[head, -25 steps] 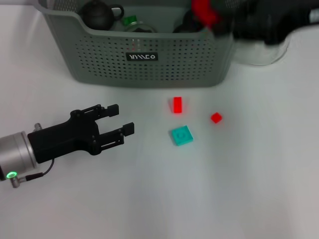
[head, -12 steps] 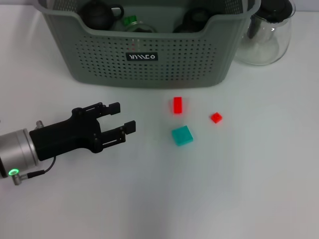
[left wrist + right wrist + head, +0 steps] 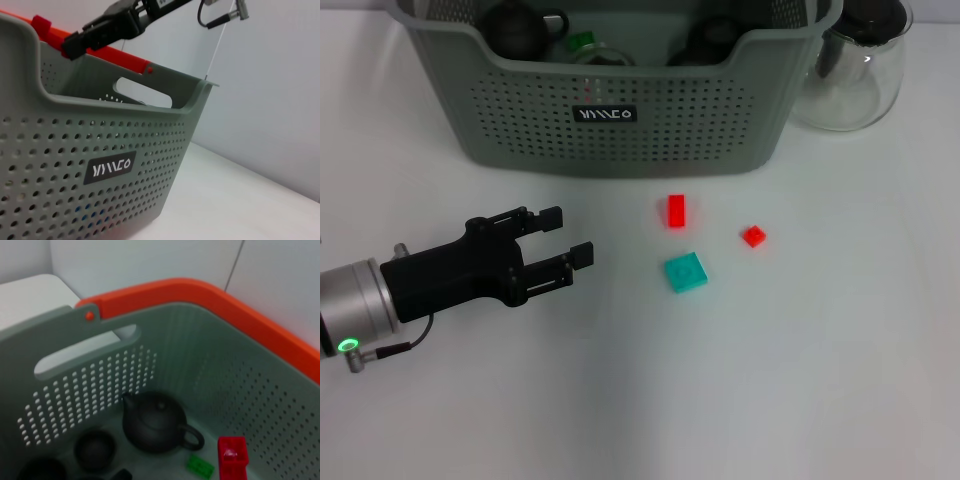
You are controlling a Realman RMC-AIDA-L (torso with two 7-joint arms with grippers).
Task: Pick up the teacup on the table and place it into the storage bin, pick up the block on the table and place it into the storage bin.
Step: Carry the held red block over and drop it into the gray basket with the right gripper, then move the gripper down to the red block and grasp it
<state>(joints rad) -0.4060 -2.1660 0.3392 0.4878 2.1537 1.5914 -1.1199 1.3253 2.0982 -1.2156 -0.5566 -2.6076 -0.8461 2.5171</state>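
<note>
The grey-green storage bin (image 3: 620,120) stands at the back of the table. In the right wrist view it (image 3: 165,340) holds a black teapot (image 3: 155,422), dark teacups and a green piece (image 3: 200,466); a red block (image 3: 232,456) is still in my right gripper above them. Three blocks lie on the table in front of it: a red bar (image 3: 676,211), a small red cube (image 3: 753,236) and a teal square block (image 3: 686,271). My left gripper (image 3: 565,236) hovers open and empty left of them. My right gripper (image 3: 75,42) hangs above the bin's rim.
A clear glass pitcher (image 3: 850,70) with a black lid stands right of the bin. An orange band (image 3: 200,292) runs along the bin's far rim. White table surface stretches in front of and right of the blocks.
One second ago my right arm was over the bin's right side with a red block; it has since left the head view. The left gripper has barely moved.
</note>
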